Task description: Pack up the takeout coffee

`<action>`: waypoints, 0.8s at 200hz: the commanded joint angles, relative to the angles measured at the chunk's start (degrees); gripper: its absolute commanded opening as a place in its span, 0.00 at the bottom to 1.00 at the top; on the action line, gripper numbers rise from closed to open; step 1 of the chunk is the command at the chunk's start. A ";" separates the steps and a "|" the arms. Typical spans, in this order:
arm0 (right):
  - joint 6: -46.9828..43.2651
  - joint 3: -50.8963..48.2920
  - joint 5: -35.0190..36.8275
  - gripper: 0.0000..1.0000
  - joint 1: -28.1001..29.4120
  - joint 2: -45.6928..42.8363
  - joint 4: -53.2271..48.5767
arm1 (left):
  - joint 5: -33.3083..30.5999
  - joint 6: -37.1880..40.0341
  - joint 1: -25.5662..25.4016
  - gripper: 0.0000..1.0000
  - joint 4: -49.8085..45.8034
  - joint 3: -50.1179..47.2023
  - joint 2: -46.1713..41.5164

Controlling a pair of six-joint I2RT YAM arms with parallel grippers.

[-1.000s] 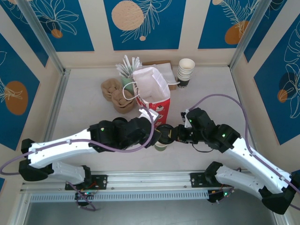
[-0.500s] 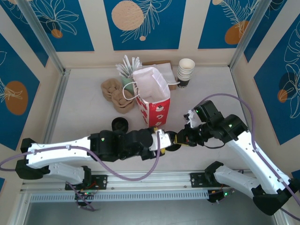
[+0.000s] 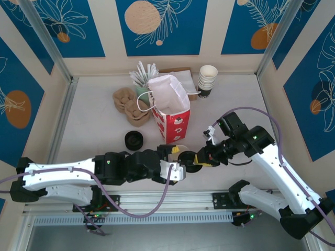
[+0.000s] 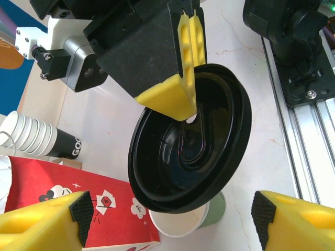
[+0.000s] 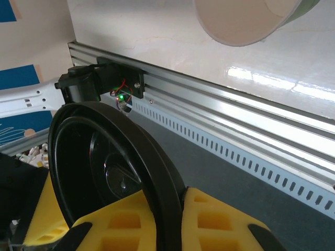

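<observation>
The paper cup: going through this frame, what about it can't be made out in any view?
- Left wrist: the lid, pinched by the right gripper, covers most of the cup, so whether it holds anything is hidden.
- Right wrist: the top edge cuts off the cup, leaving one curved part.
- Top external: the cup is too small and too crowded by the arms to judge its fill or print.

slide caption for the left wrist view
Right claw pinches a tilted black lid by its rim, near a lidless paper cup and the red bag.
</observation>
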 commanded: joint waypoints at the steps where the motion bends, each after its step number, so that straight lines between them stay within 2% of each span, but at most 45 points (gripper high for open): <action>1: -1.06 -0.73 -3.53 0.00 -0.26 -0.11 -1.31 | -0.34 3.21 -0.38 0.81 4.80 -1.49 -0.88; 34: -1.55 -1.34 -4.88 0.00 -0.07 0.26 -1.75 | -1.12 3.36 -0.26 0.74 4.77 -0.75 0.08; 81: -1.28 -1.55 -4.09 0.00 0.02 0.46 -1.65 | 0.05 3.78 -0.12 0.51 3.26 -0.32 0.76; 95: -1.09 -0.90 -5.56 0.00 0.15 0.55 -1.09 | -0.07 4.04 -0.06 0.47 3.27 -0.50 1.03; 135: -0.58 0.87 -3.70 0.00 1.73 1.92 -1.66 | 1.12 4.92 0.10 0.39 4.90 -0.66 1.53; 160: -0.10 1.12 -5.66 0.00 2.21 2.01 -0.61 | 2.05 5.85 0.10 0.34 4.20 0.12 2.66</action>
